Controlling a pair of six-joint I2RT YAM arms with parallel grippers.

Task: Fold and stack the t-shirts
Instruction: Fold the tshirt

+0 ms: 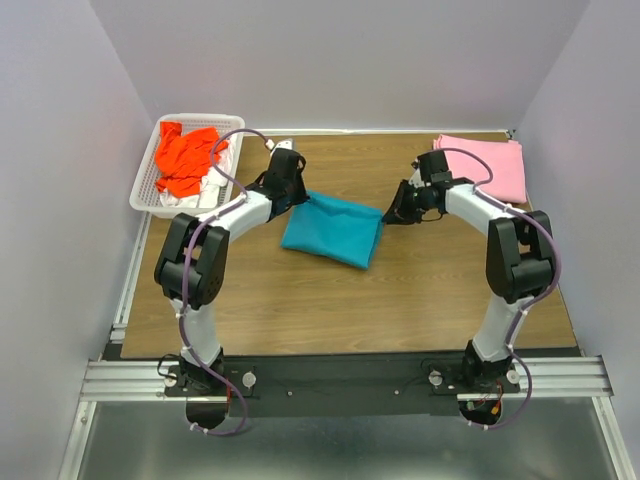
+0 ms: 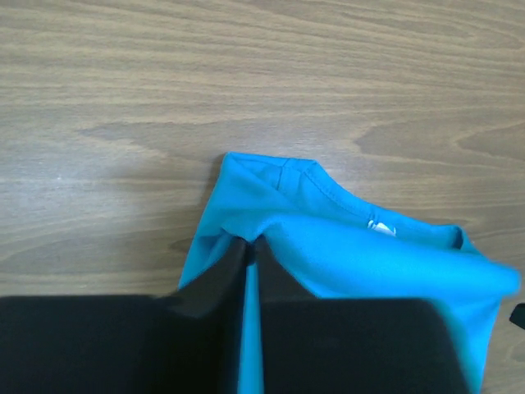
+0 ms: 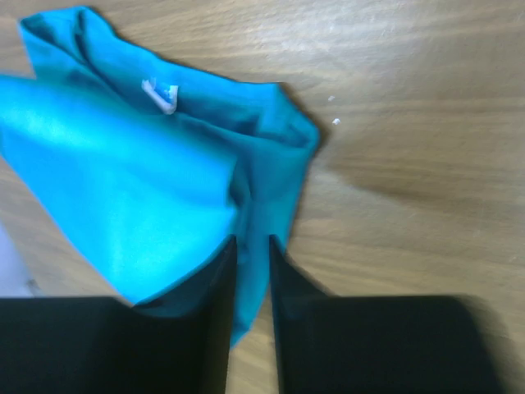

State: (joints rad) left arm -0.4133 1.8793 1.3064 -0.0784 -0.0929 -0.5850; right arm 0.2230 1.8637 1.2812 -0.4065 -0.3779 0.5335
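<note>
Black fingers of the left hand [image 2: 250,246] are filling the bottom of its wrist view, pressing almost together with a fold of the teal t-shirt [image 1: 333,230] caught between them. Those of the right hand [image 3: 252,242] are standing a narrow slit apart, and teal cloth is showing beyond that slit, as this hand has let go of the shirt.

From above, the teal t-shirt is lying on the table [image 1: 330,310] as a folded, roughly oblong bundle, to the right of the white basket [image 1: 145,190] and nearer the arm bases than it. Its long axis is running away from the basket toward the right, slanting slightly nearer as it goes. The left hand is gripping the far corner closest to the basket, and the right hand is slightly open just by the far corner at the other end, so the cloth is lying between them and just nearer than both. A small white label [image 3: 162,94] is showing close to that held edge.

The orange-red t-shirt [image 1: 185,160] is lying heaped inside the basket over a white t-shirt [image 1: 218,180]. The pink t-shirt [image 1: 485,165] is lying flat far to the right of the basket.
</note>
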